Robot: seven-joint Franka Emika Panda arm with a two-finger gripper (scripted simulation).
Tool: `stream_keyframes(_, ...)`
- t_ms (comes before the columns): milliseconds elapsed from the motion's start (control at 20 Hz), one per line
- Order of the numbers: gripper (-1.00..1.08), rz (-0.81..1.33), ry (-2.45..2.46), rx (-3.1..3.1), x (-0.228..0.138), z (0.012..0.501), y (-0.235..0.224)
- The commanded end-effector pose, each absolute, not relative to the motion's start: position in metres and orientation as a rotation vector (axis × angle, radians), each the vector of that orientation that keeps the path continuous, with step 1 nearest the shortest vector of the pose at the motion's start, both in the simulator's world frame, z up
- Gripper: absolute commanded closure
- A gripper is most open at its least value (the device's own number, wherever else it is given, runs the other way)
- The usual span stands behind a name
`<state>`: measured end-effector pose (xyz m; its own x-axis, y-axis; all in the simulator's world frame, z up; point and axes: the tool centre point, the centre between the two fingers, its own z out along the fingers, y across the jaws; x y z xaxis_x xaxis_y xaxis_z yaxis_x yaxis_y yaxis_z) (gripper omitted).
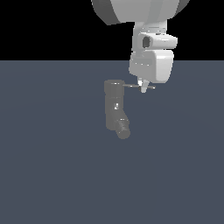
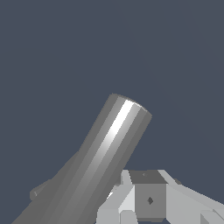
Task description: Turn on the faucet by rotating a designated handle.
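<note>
The faucet point(image 1: 114, 105) is a dark grey upright cylinder with a short angled spout point(image 1: 123, 130) pointing down toward the exterior view's right. The handle point(image 1: 131, 86), a thin grey rod, projects from the cylinder's top toward the exterior view's right. My gripper point(image 1: 143, 88) hangs from above with its fingers together, its tip against the rod near its outer end, not clasping it. In the wrist view a glinting grey cylinder point(image 2: 105, 153), seemingly the faucet's body seen close up, runs right beside my gripper point(image 2: 146, 194).
A flat blue-grey floor point(image 1: 52, 175) surrounds the faucet. The white arm point(image 1: 151, 57) rises above the handle into the black background.
</note>
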<state>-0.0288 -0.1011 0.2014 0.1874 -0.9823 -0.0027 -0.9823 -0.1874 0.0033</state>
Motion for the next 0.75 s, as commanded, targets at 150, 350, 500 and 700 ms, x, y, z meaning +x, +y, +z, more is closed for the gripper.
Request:
stream_keyframes(150,1.08,-0.001,-2.021,2.405,-0.013,0.201,-0.121)
stream_keyframes(350,1.08,0.000,-2.026,2.401,-0.002,0.201,-0.130)
stream_keyframes(500,1.08,0.000,-2.029,2.399,0.006,0.202,-0.137)
stream_keyframes(700,1.08,0.000,-2.032,2.396,0.013,0.202,-0.144)
